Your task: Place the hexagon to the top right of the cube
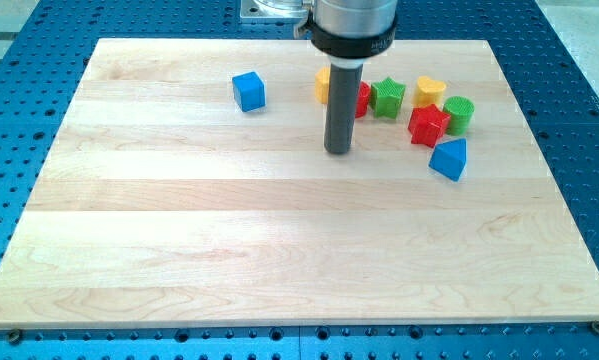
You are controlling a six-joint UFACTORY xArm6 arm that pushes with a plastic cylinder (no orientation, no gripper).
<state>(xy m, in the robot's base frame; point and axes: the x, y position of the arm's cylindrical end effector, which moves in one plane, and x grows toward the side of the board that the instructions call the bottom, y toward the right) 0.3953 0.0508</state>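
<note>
The blue cube (248, 91) sits on the wooden board (279, 240) at the upper left of centre. A yellow block (322, 85), which looks like the hexagon, lies to the cube's right, partly hidden behind my rod. My tip (338, 151) rests on the board just below the yellow block and apart from it, to the lower right of the cube. A red round block (363, 98) shows just right of the rod, also partly hidden.
A cluster lies to the right of the rod: a green star (387, 97), a yellow heart (430, 91), a green round block (459, 114), a red star (428, 125) and a blue triangle (448, 158). The blue perforated table (579, 120) surrounds the board.
</note>
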